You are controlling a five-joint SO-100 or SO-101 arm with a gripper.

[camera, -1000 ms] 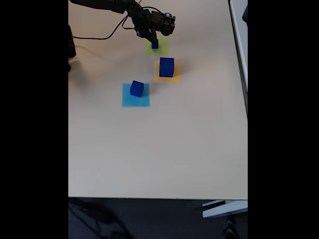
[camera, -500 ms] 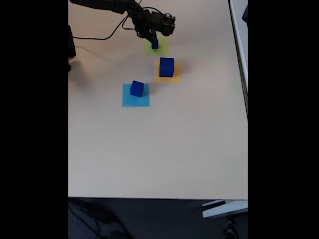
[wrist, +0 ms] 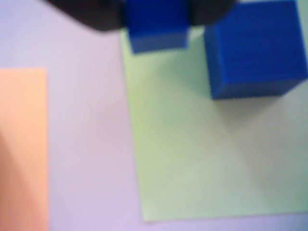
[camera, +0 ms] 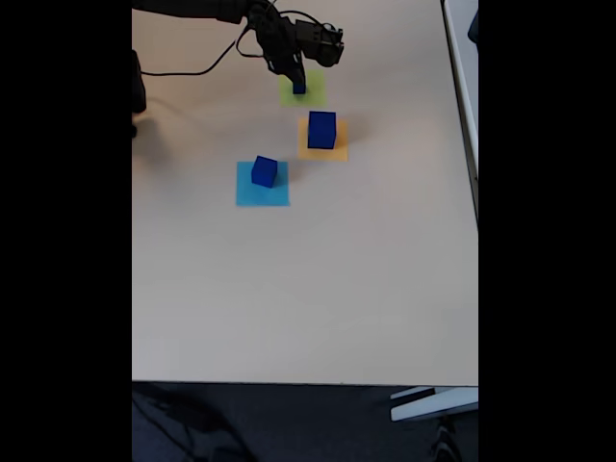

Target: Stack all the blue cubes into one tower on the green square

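Gripper (camera: 296, 75) is at the far side of the table (camera: 308, 289), over the green sq. (camera: 301, 93). In the wrist view its jaws press both sides of the small cube (wrist: 158, 29), so it holds it, just above the green sq. (wrist: 192, 159). The big cube (camera: 321, 129) stands on the orange sq. (camera: 322, 150), nearer. The mid cube (camera: 265, 171) stands on the light blue sq. (camera: 262, 191), nearer and to the left. Another cube stands on the green sq. All four cubes are apart, none stacked.

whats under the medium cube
A light blue square lies under the medium cube in the fixed view, with paper showing around the cube's base. The patch directly beneath the cube is covered.
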